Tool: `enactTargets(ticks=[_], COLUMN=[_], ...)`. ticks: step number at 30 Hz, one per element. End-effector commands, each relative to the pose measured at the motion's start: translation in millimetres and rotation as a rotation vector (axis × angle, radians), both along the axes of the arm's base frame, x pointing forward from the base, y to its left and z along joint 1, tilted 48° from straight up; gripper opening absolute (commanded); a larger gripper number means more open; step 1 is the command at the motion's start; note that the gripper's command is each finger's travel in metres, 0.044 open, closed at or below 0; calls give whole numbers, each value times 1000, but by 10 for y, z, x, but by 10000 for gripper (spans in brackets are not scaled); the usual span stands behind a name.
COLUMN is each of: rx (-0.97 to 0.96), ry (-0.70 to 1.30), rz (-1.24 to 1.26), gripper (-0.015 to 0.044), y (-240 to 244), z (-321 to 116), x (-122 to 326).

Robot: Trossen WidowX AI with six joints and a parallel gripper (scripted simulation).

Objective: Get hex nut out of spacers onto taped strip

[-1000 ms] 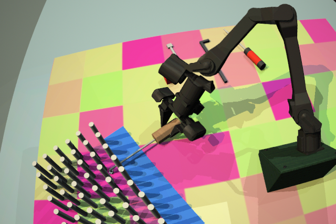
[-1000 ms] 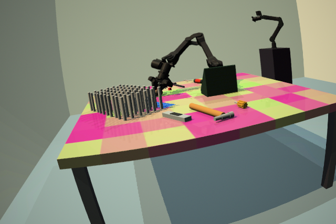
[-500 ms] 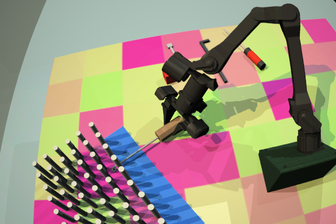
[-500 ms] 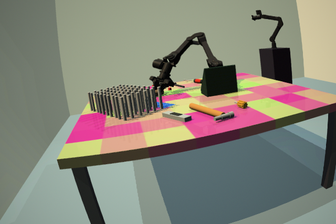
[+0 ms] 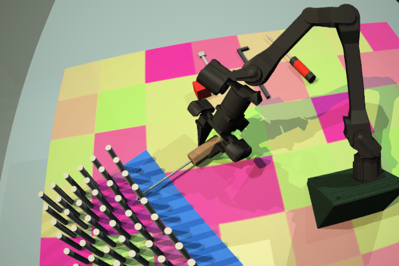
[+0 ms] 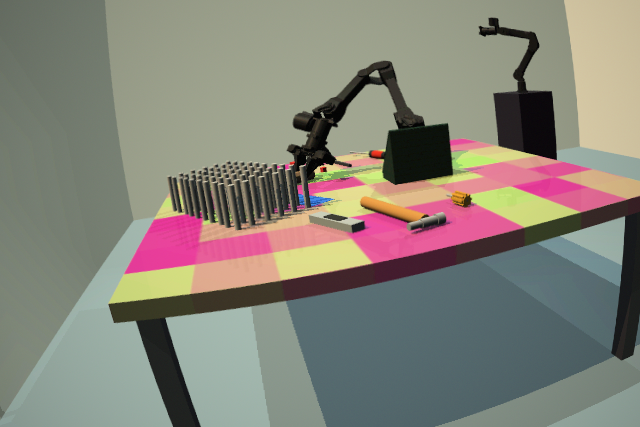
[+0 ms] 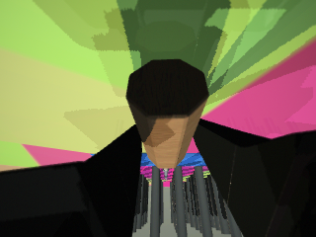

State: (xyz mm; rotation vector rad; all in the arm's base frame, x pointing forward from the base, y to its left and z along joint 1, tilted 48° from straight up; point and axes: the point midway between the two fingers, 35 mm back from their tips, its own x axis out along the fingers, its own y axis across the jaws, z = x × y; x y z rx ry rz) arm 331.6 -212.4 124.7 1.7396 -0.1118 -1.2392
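My gripper (image 5: 206,150) (image 7: 165,126) is shut on the wooden handle (image 5: 199,154) (image 7: 173,129) of a thin metal tool. The handle is in front of the spacers, tilted down toward them. The tool's shaft (image 5: 167,175) crosses low over the blue taped strip (image 5: 183,198) (image 6: 317,200). Its far end reaches between spacers (image 5: 154,216) (image 6: 235,205) (image 7: 179,207) of the front row. The visible spacers stand upright. A small grey shape shows at the tool's end; I cannot tell whether it is the hook or the nut. The nut is not clearly visible in any view.
Behind the hand lie a red block (image 5: 201,90), a silver-headed tool (image 5: 202,54), a black hex key (image 5: 264,90) and a red screwdriver (image 5: 302,67). A grey box (image 6: 336,222), a hammer (image 6: 392,209) and an orange part (image 6: 461,198) lie near the spacers' other side.
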Motion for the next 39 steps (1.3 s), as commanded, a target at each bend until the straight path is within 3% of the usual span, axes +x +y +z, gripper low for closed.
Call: enactTargets(ticks=[1, 39], rx=[3, 3], ry=[3, 4], rz=[9, 8], gripper=[0, 0], y=[7, -41], z=[3, 103], x=[-25, -247])
